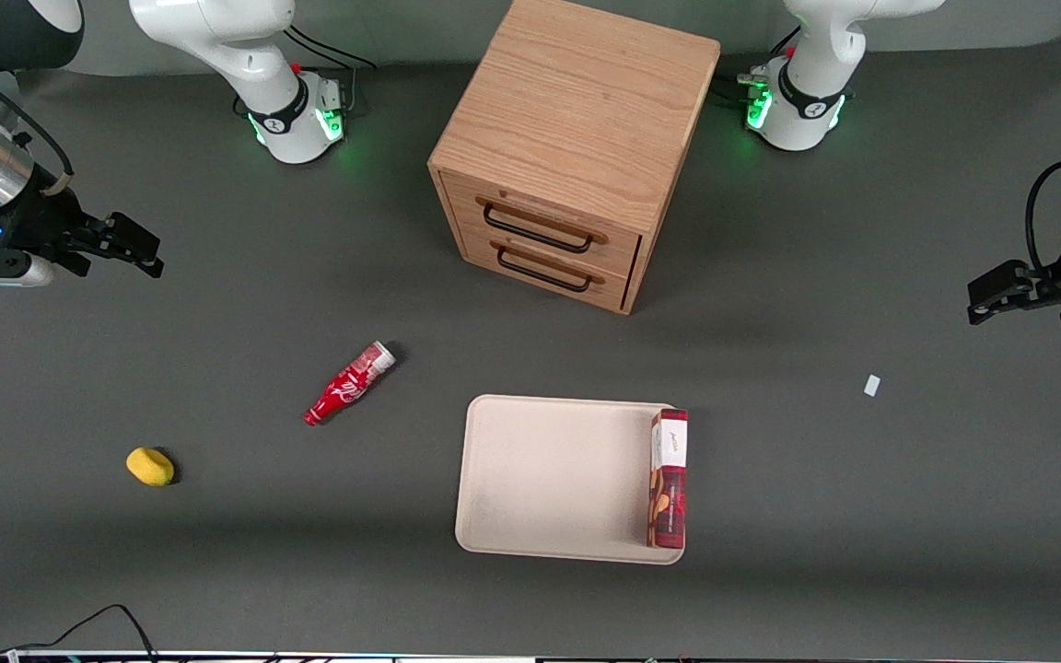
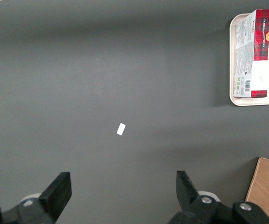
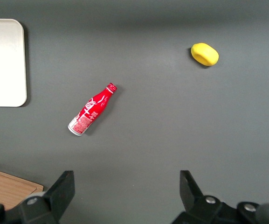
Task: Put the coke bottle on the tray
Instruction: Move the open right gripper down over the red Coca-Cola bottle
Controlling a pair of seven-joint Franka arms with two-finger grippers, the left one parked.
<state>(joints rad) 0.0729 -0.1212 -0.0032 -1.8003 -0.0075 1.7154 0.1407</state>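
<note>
bottle (image 1: 349, 383): red, white script, silver-white base end, red cap
tray (image 1: 549, 479): plain beige
box (image 1: 669, 479): red and white, dark red tartan at one end, white label panel
lemon (image 1: 150, 466): yellow
cabinet (image 1: 577, 147): light wood grain, black handles
table (image 1: 862, 516): dark grey
scrap (image 1: 871, 385): white
gripper (image 1: 145, 256): black, high over the table at the working arm's end, fingers spread, holding nothing

Count on the table (image 1: 217, 571): one coke bottle (image 1: 350, 383), lying on its side. One tray (image 1: 549, 479). One red-and-white box (image 1: 668, 479), on the tray. One yellow lump (image 1: 151, 466). One small white scrap (image 1: 871, 386). One wooden cabinet (image 1: 577, 138) with two drawers, one dark handle each. My end effectors (image 1: 142, 250): two, hanging toward my end of the table each with its two fingers spread apart, holding nothing.
</note>
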